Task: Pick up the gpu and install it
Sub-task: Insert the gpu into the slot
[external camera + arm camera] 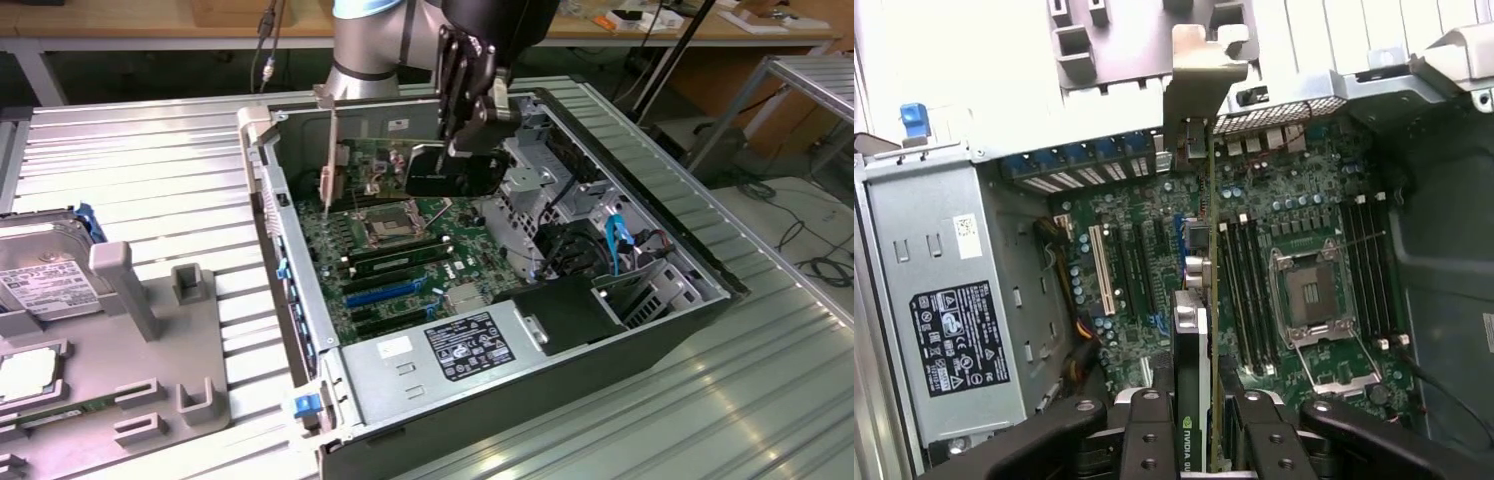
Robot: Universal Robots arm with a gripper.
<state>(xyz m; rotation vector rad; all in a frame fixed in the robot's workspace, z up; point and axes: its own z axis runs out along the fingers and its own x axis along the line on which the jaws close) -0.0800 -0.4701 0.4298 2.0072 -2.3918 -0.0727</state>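
Black gpu (1191, 340) clamped edge-on in end effector (1199, 425) over motherboard (1314, 200); power supply label (954, 335) text unreadable.

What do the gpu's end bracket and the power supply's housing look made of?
The gpu bracket: thin sheet metal, likely steel, with a silvery sheen and a bent tab. The power supply housing: matte grey sheet metal, folded edges, with a printed label stuck on.

Bright overhead light, glare on the metal table (747, 400), washed-out whites in the wrist view, dim inside the case (274, 230).
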